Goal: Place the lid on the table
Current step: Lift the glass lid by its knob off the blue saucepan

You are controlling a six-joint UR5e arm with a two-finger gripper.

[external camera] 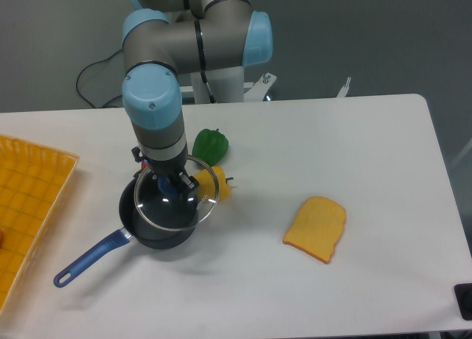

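Blue handle (pixel 87 259) of the dark saucepan (pixel 158 221) lies nearest the camera, running out below and left of the pincer. Saucepan body sits directly beneath the pincer on the white tabletop (pixel 354 147). Pincer (pixel 172 184) points straight down, closed on the dark blue knob of the lid (pixel 177 199). Lid hangs from the pincer, slightly tilted, over the saucepan mouth and shifted a little to the right of it; cannot tell whether its rim touches the pan. Yellow object (pixel 217 184) just right of the pincer, seen partly through the glass. Green pepper (pixel 211 144) just behind and right. Orange bread-shaped slice (pixel 317 227) well to the right. Orange gridded tray (pixel 29 206) well to the left.
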